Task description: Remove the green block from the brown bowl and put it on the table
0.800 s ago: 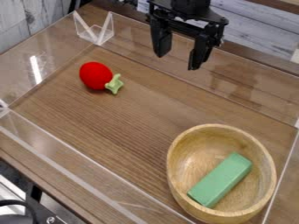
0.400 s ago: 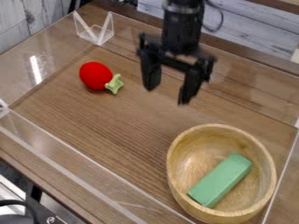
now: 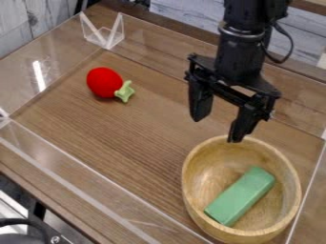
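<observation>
- Your black pincer (image 3: 219, 132) is wide open, with nothing in its grip.
- It hangs over the far edge of the big round brown bowl (image 3: 193, 187).
- The green block (image 3: 239, 196) lies inside the bowl, at a slant, and your pincer is apart from it.
- The bowl sits on the brown table (image 3: 121, 143).
- Well away from the bowl, you can see a red round toy (image 3: 105, 83) with a little green leaf (image 3: 124, 91).

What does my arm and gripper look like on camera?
The gripper is matte black, with bulky two-sided fingers and small metallic-looking bolts or joints. The arm above it is black too, with dark cabling looping near the top.
</observation>
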{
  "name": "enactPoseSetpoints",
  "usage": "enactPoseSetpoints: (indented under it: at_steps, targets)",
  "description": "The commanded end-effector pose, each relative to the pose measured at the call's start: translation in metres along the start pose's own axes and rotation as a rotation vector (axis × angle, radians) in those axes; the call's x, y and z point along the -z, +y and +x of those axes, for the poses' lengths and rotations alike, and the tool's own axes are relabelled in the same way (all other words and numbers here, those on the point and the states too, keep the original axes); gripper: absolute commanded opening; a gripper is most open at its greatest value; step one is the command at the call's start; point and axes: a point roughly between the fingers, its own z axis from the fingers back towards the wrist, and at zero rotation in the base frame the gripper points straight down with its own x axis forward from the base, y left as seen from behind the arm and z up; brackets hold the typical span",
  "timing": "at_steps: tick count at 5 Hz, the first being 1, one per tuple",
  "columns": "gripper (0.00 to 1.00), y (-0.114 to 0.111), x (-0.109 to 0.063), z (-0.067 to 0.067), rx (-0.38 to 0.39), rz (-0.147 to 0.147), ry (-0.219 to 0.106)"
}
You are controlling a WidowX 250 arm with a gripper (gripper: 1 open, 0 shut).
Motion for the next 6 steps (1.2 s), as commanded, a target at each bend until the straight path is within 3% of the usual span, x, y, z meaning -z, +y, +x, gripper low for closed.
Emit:
enactPoseSetpoints:
  at_steps: [1,3,5,6]
  targets:
    - [1.0,-0.008,-0.019,-0.001,0.051,-0.006,-0.068]
    - [1.0,-0.052,-0.009,-0.006,0.036,-0.032,-0.084]
    - [1.0,-0.053,0.036,0.0,0.149,-0.025,-0.076]
    - [1.0,-0.049,0.041,0.006,0.061,-0.018,-0.114]
